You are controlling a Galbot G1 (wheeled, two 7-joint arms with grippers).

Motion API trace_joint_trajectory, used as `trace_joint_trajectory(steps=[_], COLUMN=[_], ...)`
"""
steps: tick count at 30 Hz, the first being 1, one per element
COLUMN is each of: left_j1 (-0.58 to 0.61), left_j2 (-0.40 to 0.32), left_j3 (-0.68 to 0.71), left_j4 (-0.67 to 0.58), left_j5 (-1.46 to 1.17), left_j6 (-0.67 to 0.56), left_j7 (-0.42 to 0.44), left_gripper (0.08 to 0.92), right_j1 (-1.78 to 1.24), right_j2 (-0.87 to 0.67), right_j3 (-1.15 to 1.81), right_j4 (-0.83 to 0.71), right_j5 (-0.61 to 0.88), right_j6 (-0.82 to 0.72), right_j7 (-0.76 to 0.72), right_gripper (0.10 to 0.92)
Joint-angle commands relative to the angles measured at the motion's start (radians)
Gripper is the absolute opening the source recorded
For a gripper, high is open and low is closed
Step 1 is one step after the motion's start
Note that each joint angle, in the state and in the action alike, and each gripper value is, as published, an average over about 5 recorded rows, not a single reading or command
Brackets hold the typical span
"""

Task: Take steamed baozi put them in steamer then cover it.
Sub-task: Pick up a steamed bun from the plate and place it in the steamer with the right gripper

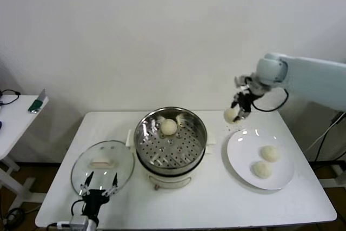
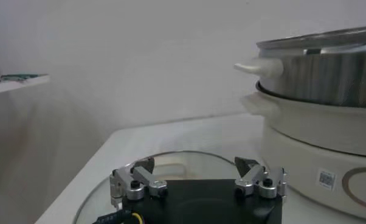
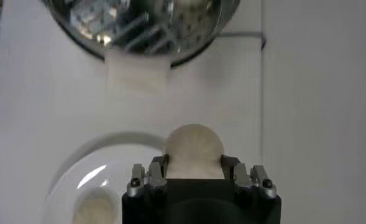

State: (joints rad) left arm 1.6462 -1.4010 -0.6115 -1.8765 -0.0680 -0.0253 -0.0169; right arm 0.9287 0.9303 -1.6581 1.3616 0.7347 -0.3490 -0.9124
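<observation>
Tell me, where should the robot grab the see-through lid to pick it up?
Best by the white bar handle in the middle of the glass lid, coming straight down from above. The lid lies flat on the table left of the steamer, so its thin rim is hard to pinch, while the handle sticks up. The open left gripper already hangs over the lid's near edge.

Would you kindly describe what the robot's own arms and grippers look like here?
The right arm has a smooth pale blue-grey shell with a rounded joint and looping black cables at the wrist. Both the right gripper and left gripper have black bodies and silver metal fingers with dark screws; yellow wiring shows beside the left one.
</observation>
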Motion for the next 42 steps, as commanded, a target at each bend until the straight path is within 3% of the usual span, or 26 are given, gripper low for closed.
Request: trace_joint_trajectory(steps=[1,7,14,36,42], left_j1=[-0.001,0.002,0.004,0.007,0.01], left_j2=[0.0,-0.006,-0.01,-0.02,-0.021], left_j3=[0.0,-0.003,-0.01,-0.005,-0.007], left_j4=[0.0,-0.012,-0.018,-0.019,-0.024], left_j5=[-0.001,-0.002,-0.006,-0.003,-0.002], left_j6=[0.002,0.007,0.007,-0.003,-0.002], left_j7=[0.001,0.002,0.001,-0.007,-0.007], left_gripper=[0.823,0.823,0.823,0.823,0.823], right_j1=[0.102,-0.057,-0.176,-0.322,-0.23], right_j2=[0.247,0.418,0.5,0.533,0.46], right_j3=[0.101,0.141,0.111,0.089,0.086], right_j4=[0.161,0.073,-0.012,-0.15,-0.088], right_j5=[0.244,0.237,0.167,0.095,0.081], right_j6=[-0.118,-0.156,-0.163,-0.175,-0.12], right_j7=[0.116,0.171,0.196,0.238,0.175], right_gripper=[0.601,0.599,0.601,0.597,0.709])
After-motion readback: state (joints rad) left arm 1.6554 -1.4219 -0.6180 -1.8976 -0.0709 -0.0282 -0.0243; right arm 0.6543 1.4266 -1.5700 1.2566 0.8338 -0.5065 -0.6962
